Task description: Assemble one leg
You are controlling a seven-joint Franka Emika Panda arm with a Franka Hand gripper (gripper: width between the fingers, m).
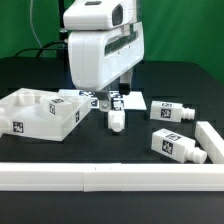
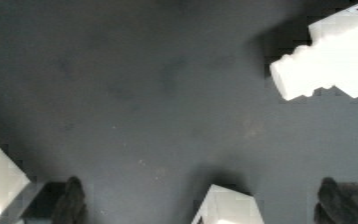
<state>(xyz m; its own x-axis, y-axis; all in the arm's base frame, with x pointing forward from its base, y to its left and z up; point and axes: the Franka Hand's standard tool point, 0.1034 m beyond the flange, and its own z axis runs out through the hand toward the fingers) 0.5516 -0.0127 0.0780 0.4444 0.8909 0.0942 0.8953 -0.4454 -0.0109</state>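
Black tabletop (image 1: 60,150), green backdrop (image 1: 25,25) behind. Hovers over the middle: gripper (image 1: 112,99), fingers (image 2: 51,203) spread wide apart, clamping nothing. Lies on its side just below them: leg (image 1: 116,121), near the white panel (image 1: 40,112) on the exterior view's left. Lie well apart on the exterior view's right: spare legs (image 1: 170,112) (image 1: 175,146).

White square panel (image 1: 38,124) on black table (image 1: 125,150), marker board (image 1: 136,101), white front rail (image 1: 100,177)

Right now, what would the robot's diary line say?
gripper: open, empty | small white plastic leg block: on its side, just below gripper | large white square panel: apart, exterior view's left
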